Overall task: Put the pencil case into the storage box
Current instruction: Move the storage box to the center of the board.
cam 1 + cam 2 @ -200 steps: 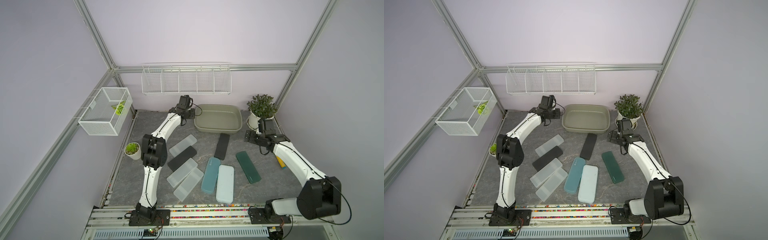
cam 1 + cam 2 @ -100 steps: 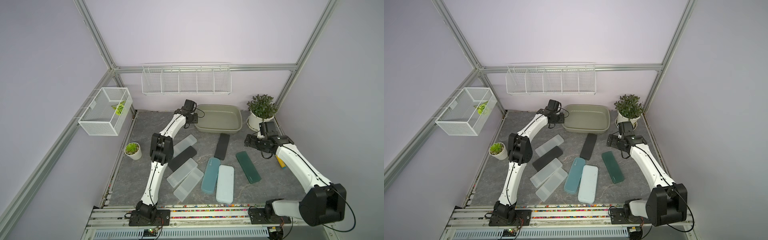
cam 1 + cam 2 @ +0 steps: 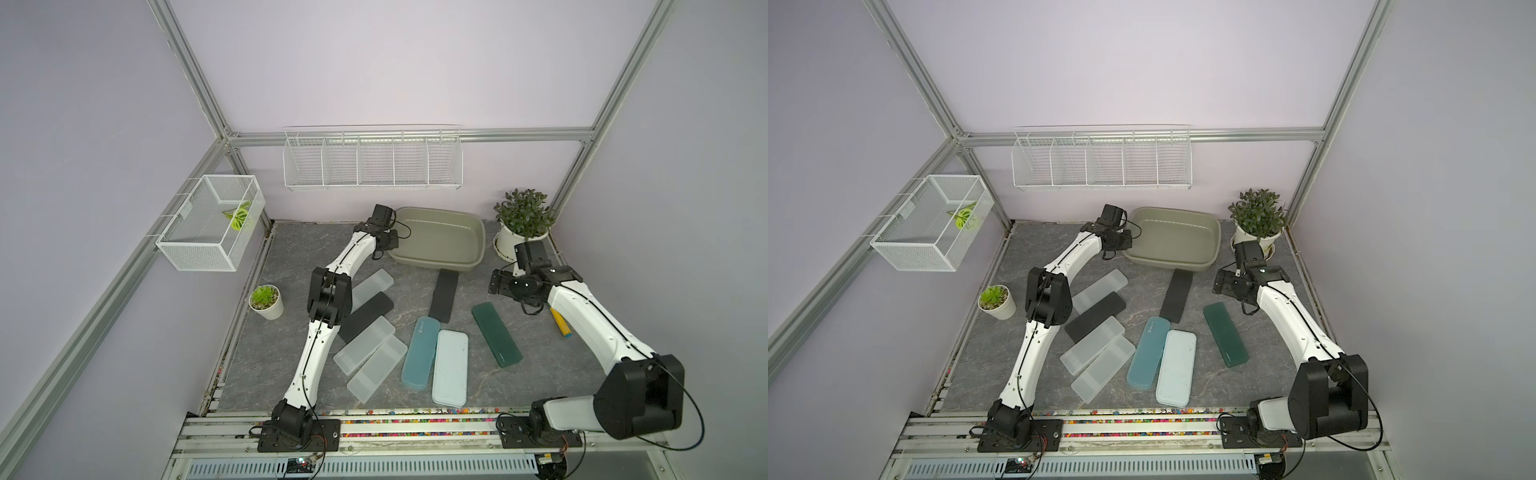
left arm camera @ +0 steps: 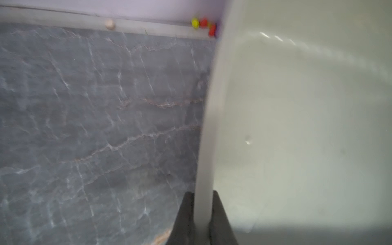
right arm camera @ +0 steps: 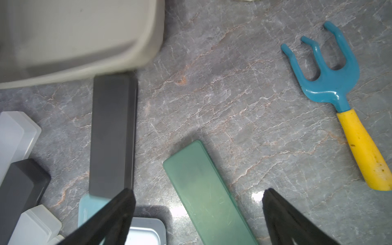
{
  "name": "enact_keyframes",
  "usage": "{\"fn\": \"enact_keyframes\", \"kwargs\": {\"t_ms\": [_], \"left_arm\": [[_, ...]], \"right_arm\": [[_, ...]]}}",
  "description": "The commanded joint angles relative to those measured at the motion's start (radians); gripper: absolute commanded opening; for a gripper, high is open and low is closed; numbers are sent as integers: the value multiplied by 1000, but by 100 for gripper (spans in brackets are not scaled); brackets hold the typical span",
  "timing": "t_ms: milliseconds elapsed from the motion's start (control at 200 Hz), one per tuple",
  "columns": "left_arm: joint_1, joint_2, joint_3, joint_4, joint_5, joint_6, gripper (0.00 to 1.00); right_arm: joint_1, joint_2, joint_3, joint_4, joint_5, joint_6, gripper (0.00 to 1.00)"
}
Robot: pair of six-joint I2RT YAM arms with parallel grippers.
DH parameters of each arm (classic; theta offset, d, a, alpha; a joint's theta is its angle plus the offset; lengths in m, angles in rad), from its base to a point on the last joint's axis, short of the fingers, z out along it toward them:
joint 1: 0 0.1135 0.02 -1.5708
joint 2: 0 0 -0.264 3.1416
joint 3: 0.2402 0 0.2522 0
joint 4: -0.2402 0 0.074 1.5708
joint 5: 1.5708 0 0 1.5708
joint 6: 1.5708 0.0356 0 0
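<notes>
Over the last second our left fingers [image 4: 183, 222] have closed and now clamp the short-side rim of the storage box [image 4: 209, 127], one finger inside the wall and one outside. We take this as steadying or repositioning the box, not yet moving a case. Our right arm has barely moved and is still by the potted plant [image 3: 523, 224], and the right fingers [image 5: 110, 216] hang wide apart over one end of the dark green pencil case [image 5: 203, 191], holding nothing.

In both top views the box [image 3: 436, 259] is empty at the back of the surface [image 3: 291, 249], and every pencil case lies flat in front of it, so no case is in yet.

The green case lies clear of its neighbours, a likely first pick. The black case [image 3: 444, 295] has its far end against the box's near wall and its near end on the teal case [image 3: 420, 353]. The garden fork [image 5: 326, 80] lies well aside. Our left arm, holding the rim, crowds that end of the box.
</notes>
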Motion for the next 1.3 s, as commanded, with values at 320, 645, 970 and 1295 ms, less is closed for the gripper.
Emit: {"fn": "enact_keyframes", "kwargs": {"t_ms": [320,645,970,1295], "left_arm": [[51,-279,-440,14,-309,-81,0],[114,-467,-714,43,-326,-58,0],[92,-506,-840,60,-155,72,0],[75,-527,-867,31,-143,79,0]], "right_arm": [[4,52,-11,-55,-3,-41,98],[4,40,-203,-25,-72,-63,98],[6,56,-304,-21,-92,-105,99],[56,121,-302,7,-60,-106,99]]}}
